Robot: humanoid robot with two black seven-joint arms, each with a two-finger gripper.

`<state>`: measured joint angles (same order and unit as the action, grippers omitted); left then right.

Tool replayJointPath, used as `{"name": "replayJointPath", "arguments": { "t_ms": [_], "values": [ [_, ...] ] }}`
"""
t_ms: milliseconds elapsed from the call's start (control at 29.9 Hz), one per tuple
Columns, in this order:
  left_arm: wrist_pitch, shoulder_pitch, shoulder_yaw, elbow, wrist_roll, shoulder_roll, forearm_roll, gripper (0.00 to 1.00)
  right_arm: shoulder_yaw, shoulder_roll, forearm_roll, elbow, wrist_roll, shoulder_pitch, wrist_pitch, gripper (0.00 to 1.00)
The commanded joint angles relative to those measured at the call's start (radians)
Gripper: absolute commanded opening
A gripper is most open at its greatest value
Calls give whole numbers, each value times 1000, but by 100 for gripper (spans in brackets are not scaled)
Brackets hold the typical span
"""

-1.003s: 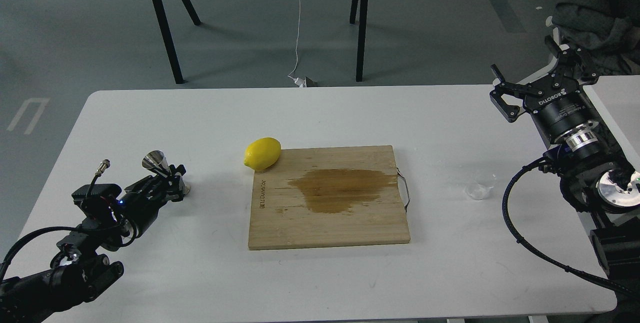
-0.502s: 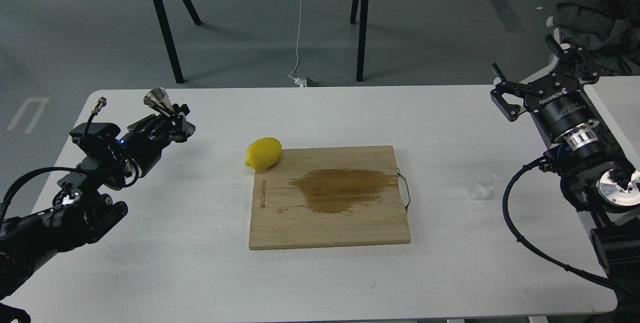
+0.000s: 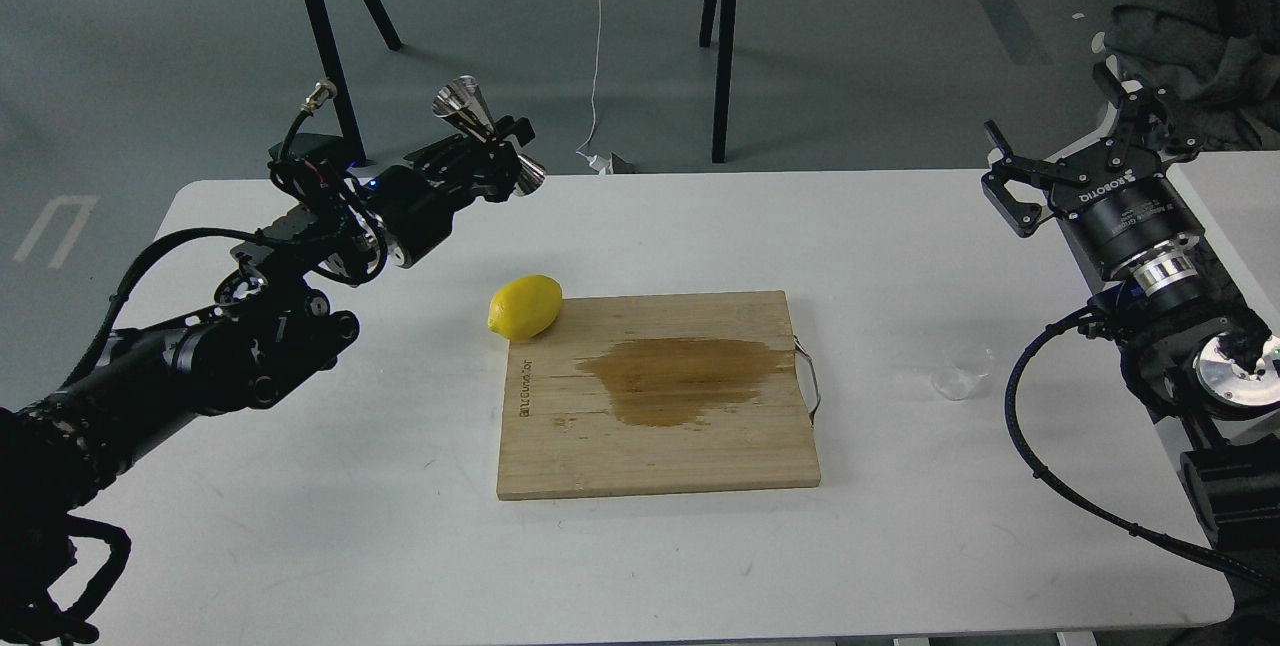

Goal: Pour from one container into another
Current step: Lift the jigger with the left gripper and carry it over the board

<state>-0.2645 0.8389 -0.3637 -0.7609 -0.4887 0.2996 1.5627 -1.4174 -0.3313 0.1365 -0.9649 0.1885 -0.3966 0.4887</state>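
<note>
Steel jigger [image 3: 487, 140] tilted, squeezed in left gripper [image 3: 497, 158], up over worktop [image 3: 300, 526] far left. Right gripper [image 3: 1075, 161] wide open, holds nothing. Clear cup [image 3: 962, 373] sits on worktop right of board [image 3: 655, 392]. Lemon [image 3: 525, 307] touches board corner.

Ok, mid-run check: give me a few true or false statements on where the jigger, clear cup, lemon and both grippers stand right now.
1. The left gripper holds the steel jigger above the table. True.
2. The clear cup sits on the cutting board. False: it stands on the table, right of the board.
3. The right gripper is open and empty. True.
4. The lemon lies at the board's near right corner. False: far left corner.
</note>
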Motion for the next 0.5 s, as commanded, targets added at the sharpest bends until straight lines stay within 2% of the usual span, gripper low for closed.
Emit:
{"name": "replayJointPath", "arguments": {
  "t_ms": [0,234,468],
  "values": [
    [1,12,66,-23,0,-55,29,13,2,0,0,0,0,-1,0,99],
    [-4,-3,97,-18,0,-168,91,12,2,-2,0,2,0,1,0,99],
    [-10,-79,97,-6,0,-226,154,12,-2,-2,0,0,0,2,0,99]
  ]
}}
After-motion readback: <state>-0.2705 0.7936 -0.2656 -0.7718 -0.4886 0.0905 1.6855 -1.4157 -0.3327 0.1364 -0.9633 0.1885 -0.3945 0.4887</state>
